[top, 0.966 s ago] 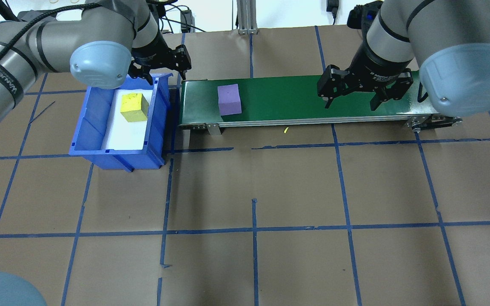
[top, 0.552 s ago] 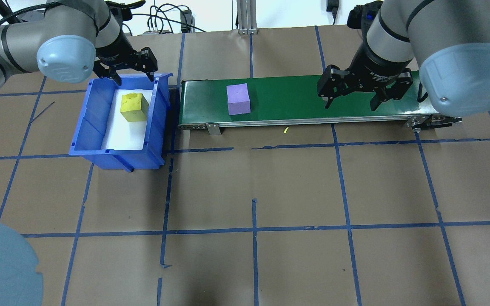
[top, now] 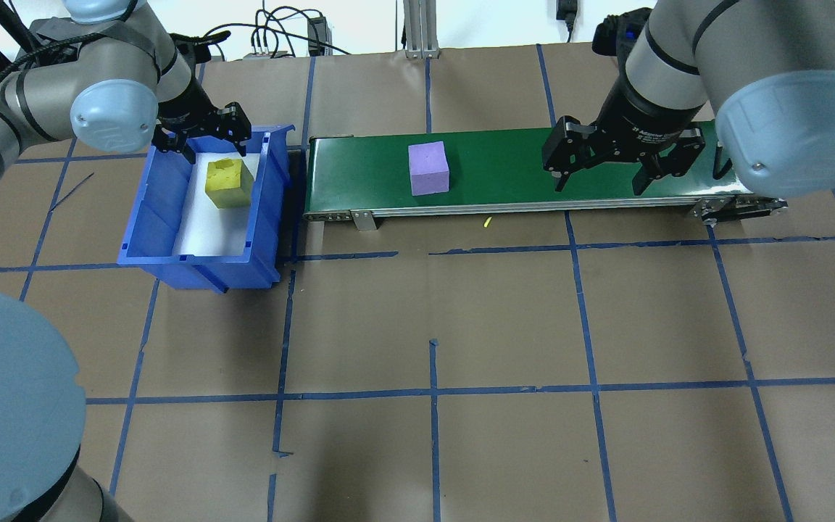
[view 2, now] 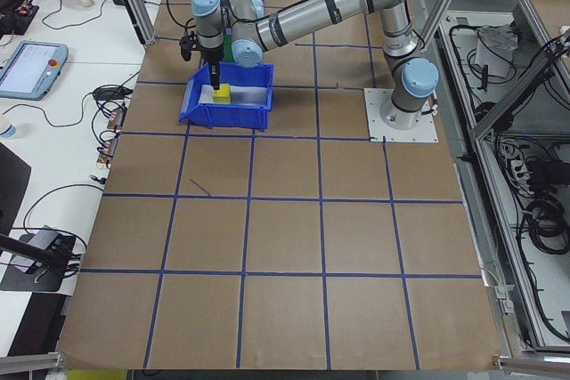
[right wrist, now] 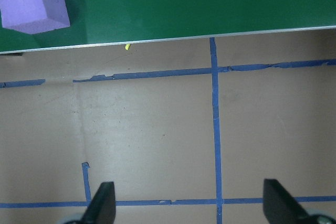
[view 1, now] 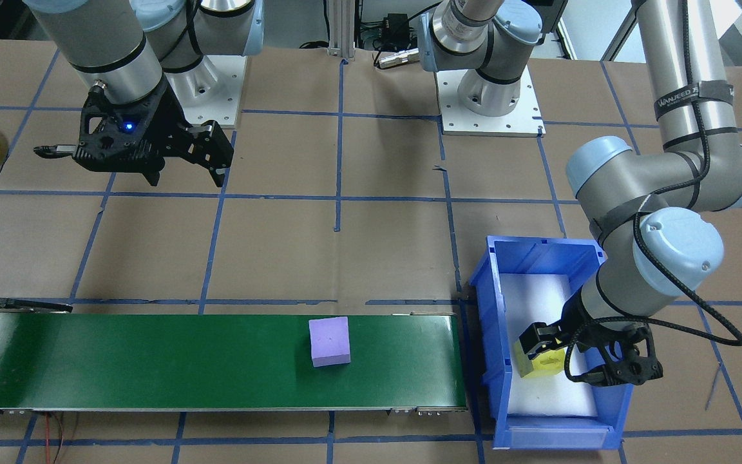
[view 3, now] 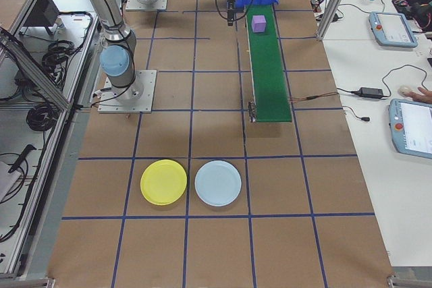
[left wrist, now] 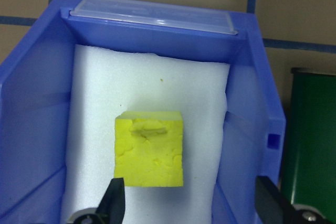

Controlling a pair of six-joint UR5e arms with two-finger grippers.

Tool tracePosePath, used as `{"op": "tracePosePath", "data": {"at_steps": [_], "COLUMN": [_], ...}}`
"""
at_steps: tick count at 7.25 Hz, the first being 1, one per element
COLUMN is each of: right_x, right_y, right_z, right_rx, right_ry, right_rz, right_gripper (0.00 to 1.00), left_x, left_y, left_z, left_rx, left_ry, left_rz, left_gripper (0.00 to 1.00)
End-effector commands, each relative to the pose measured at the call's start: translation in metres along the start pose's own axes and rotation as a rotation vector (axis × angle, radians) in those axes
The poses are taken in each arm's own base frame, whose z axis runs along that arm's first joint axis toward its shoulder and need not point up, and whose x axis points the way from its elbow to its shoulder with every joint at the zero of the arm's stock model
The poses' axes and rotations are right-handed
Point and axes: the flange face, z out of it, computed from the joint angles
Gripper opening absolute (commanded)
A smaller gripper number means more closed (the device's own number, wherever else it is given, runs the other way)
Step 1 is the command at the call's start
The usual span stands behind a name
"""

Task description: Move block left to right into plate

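Overhead exterior shows the left gripper [top: 202, 140], jaws spread and grasping nothing, hanging over the blue bin [top: 164, 210], roughly above the yellow block [top: 228, 182] resting on white foam inside. A purple block [top: 428, 168] sits on the green conveyor belt [top: 504, 170], well apart from the right gripper [top: 601, 174], whose jaws are also open over the table beside the belt. The yellow plate [view 3: 163, 181] lies on the counter [top: 461, 326] beside a pale blue plate [view 3: 217, 183], past the belt's far end.
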Motion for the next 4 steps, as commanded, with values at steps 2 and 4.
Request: {"op": "tracePosePath", "data": {"at_steps": [2, 4], "right_x": [0.006, 0.006], "right_y": [-0.001, -0.007], "right_z": [0.014, 0.024], "right_rx": [-0.059, -0.079], "right_ry": [0.019, 0.019], "right_rz": [0.016, 0.014], "right_gripper": [1.0, 1.0], "left_x": [-0.008, -0.008], "left_y": [-0.005, -0.002], "left_z": [0.039, 0.053], "left_rx": [-0.036, -0.044], "left_ry": [0.003, 0.005], "left_rz": [-0.022, -0.025], "left_gripper": [0.88, 0.88]}}
